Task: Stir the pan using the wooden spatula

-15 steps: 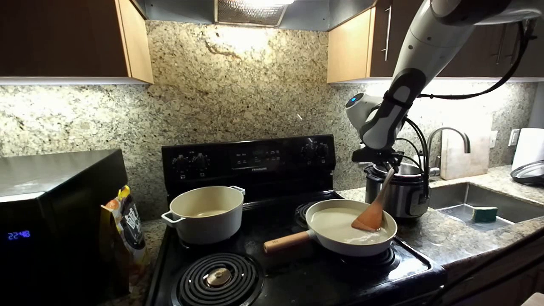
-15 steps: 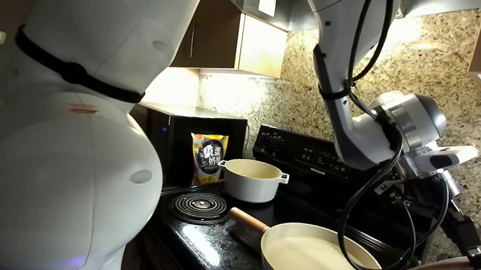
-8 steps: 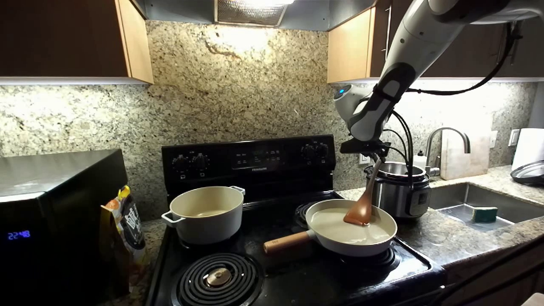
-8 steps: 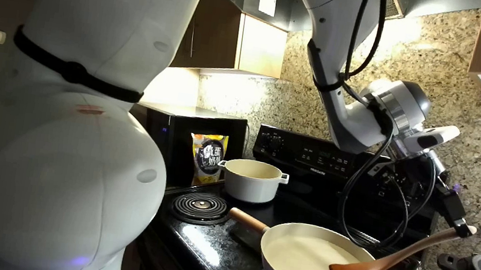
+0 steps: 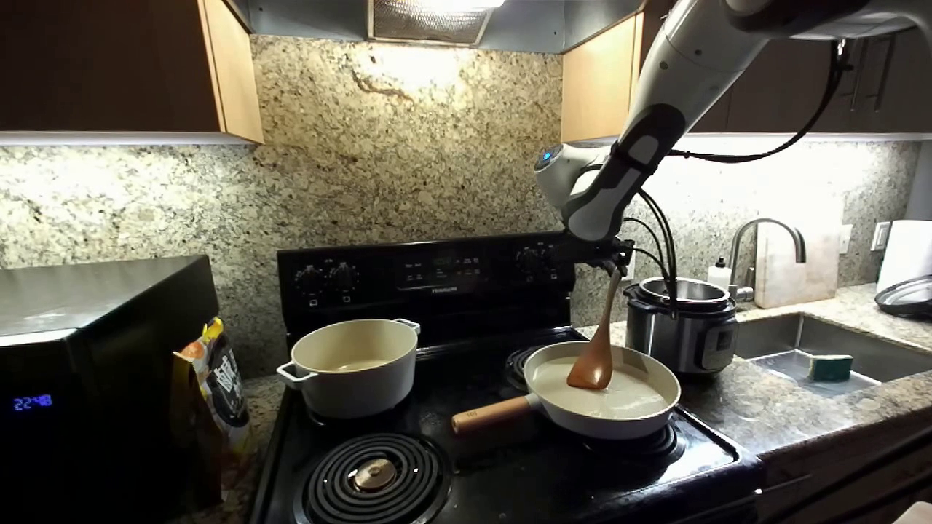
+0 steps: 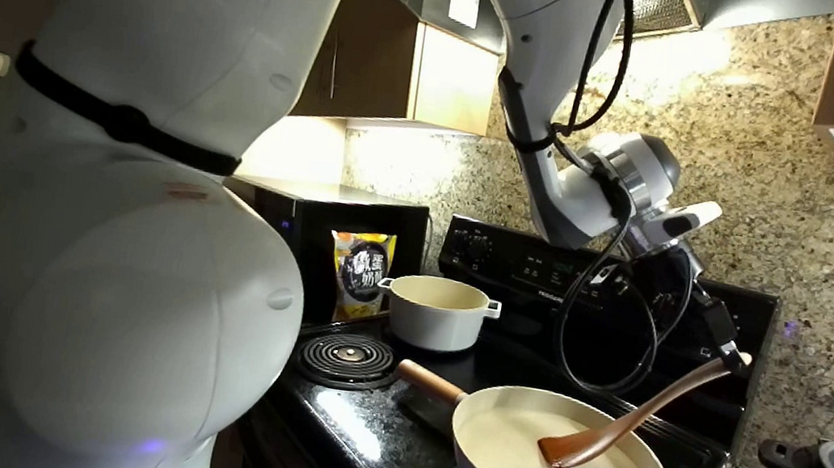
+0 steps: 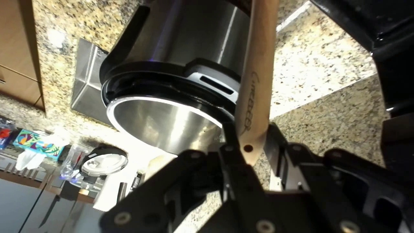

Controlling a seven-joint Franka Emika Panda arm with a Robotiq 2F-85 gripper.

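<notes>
The black two-finger gripper (image 7: 252,131) grasps the orange-brown, flat-bladed wooden spatula (image 5: 602,339) close to its holed end; the spatula slants over the rim of the shallow, round, cream-white frying pan (image 5: 586,423), blade (image 6: 571,449) inside the pan. With so short a grip, drag on the blade could make the spatula pivot or slip. A hard push against the pan's wall might swivel the pan, since nothing steadies its wooden handle (image 5: 494,413). The black cables (image 5: 670,255) hanging near the pan could snag its rim.
</notes>
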